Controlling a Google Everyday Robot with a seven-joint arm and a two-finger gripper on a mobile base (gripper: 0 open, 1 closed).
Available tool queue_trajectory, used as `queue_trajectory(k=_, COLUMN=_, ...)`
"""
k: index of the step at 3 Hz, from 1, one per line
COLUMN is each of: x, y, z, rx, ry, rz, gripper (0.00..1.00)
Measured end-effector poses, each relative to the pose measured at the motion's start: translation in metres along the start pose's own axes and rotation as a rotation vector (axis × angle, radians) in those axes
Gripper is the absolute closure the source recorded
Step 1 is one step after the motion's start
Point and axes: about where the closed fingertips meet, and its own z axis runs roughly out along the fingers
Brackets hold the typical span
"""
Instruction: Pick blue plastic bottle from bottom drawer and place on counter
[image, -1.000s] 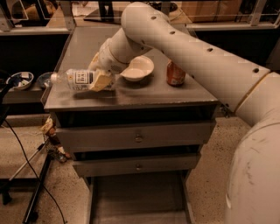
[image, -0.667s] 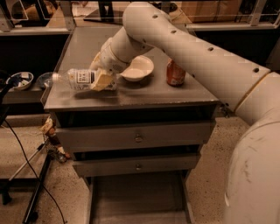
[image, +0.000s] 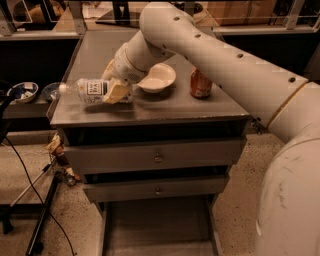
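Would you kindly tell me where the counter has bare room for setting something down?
Bare: the counter back strip behind the bowl, and the front-right strip before the soda can. Crowded: front-left, where the gripper holds the blue plastic bottle.

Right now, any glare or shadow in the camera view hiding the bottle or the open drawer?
Camera view: light is warm and dim, soft sheen on the counter, no hard glare. Camera view: the blue plastic bottle shows pale at the counter's left front, the gripper on it. Camera view: deep shadow in the gaps above the upper drawers; the bottom drawer is dim but readable.
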Motion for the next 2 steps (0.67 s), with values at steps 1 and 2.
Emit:
queue_trajectory(k=1, x=0.0, y=0.0, z=0.0001, rx=0.0, ry=0.0, rz=0.0, gripper=0.35)
queue_trajectory(k=2, x=0.0, y=0.0001, z=0.0001, rx=0.0, ry=0.0, rz=0.0, gripper=0.12)
